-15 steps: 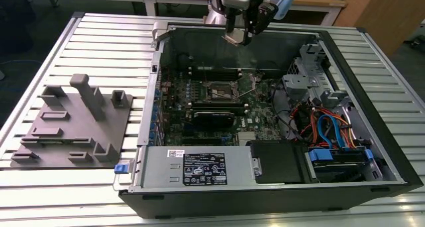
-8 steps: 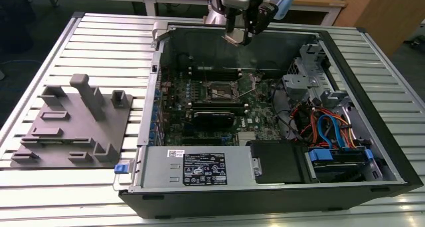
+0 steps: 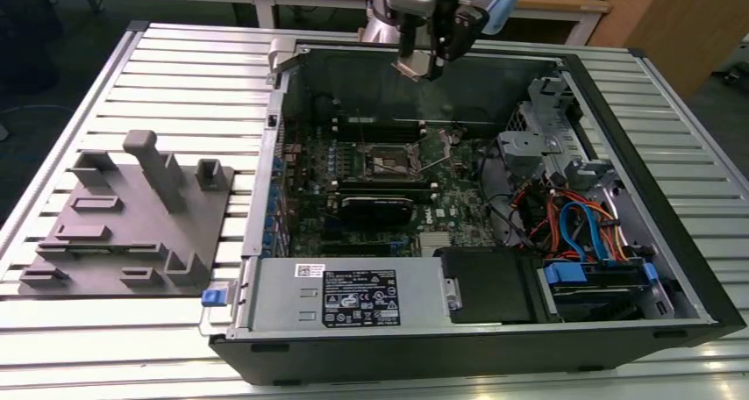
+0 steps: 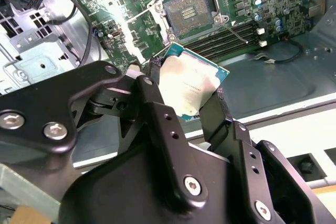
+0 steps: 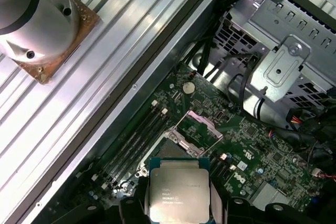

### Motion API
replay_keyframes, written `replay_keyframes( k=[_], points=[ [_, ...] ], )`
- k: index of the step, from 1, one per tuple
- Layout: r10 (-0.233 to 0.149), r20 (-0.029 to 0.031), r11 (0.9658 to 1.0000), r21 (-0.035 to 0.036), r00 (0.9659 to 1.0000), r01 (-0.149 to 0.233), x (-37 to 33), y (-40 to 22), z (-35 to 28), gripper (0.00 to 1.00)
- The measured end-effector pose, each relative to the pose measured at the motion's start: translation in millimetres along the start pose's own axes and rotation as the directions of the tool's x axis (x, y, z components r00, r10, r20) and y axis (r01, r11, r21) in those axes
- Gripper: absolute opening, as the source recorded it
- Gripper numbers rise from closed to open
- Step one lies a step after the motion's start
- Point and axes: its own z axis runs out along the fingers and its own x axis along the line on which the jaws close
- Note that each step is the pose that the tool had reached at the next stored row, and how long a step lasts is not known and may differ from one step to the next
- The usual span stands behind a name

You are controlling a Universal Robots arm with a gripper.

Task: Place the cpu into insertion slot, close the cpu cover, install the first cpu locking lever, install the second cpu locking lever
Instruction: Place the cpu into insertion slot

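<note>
My gripper [image 3: 419,65] hangs above the open computer case's far wall, shut on the cpu [image 3: 410,67]. In both wrist views the cpu [image 4: 191,88] [image 5: 178,190] is a flat square chip with a silver-grey top, pinched at two opposite edges by the black fingers [image 4: 215,111]. The insertion slot [image 3: 392,161] [image 4: 189,7] lies on the green board well below the chip, its dark centre uncovered. In the first wrist view the cpu cover [image 5: 201,128] stands swung open beside the slot [image 5: 170,150]. A thin wire locking lever [image 4: 237,31] sticks out next to the slot.
A grey fixture plate [image 3: 129,225] with upright blocks lies at the exterior view's left. Inside the case are a power supply [image 3: 339,296], a metal drive cage [image 3: 541,137], coloured cables [image 3: 574,225] and long black memory slots [image 4: 231,32]. The arm's base [image 5: 37,19] stands behind the case.
</note>
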Motion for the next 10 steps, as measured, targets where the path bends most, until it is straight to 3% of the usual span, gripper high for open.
replay_keyframes(
  k=[5,10],
  points=[
    [0.061,0.0053,0.9981,-0.0012,0.9981,-0.061,0.0,0.0,0.1,0.54],
    [0.143,0.0126,0.9898,-0.0033,0.9897,-0.143,0.0,0.0,0.3,0.54]
  ],
)
